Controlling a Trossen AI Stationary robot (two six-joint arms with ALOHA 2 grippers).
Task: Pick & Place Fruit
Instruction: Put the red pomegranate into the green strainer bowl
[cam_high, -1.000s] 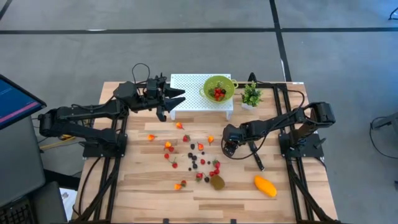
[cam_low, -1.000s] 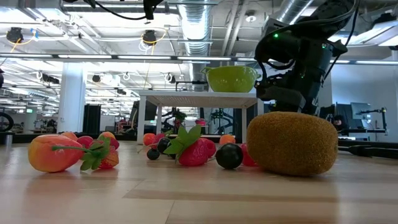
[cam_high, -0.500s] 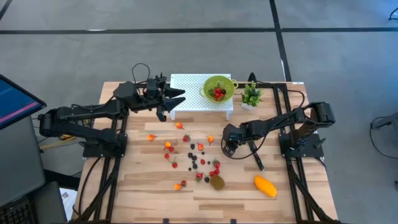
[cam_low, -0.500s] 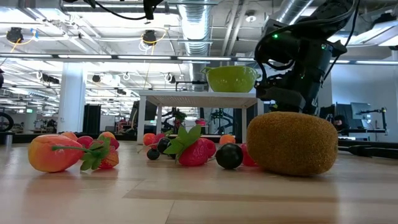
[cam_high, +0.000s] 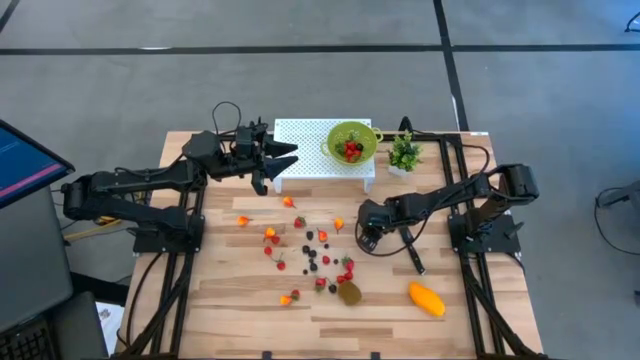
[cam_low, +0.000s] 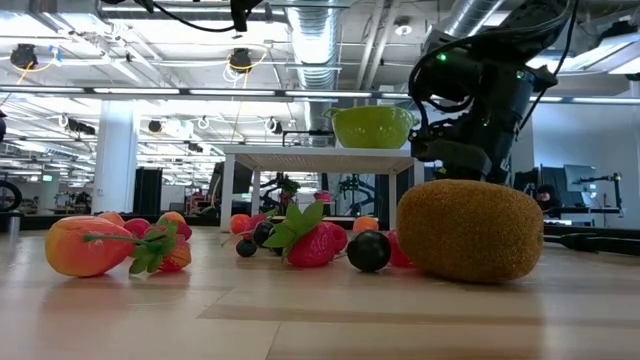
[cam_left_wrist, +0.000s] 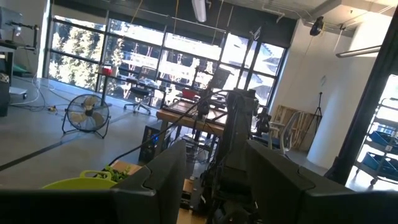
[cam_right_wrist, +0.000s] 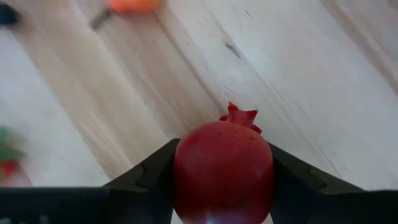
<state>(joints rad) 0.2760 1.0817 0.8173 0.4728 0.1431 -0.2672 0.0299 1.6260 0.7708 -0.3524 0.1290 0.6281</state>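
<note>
We see the right gripper (cam_right_wrist: 222, 186) jaws grasping a red pomegranate (cam_right_wrist: 222, 168) low over the worktop (cam_high: 240, 300), berries (cam_high: 318, 250) and a black knife (cam_high: 411, 252) close beside; the left gripper (cam_high: 283, 155) jaws stand apart, empty.

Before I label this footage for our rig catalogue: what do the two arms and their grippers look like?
Both arms are black and jointed, on black frame bases at the table's side edges. The left gripper ends in two tapered, pointed black fingers, with a black cable looping above its wrist. The right gripper is a chunky black block; a green indicator light glows on that arm in the low view.
</note>
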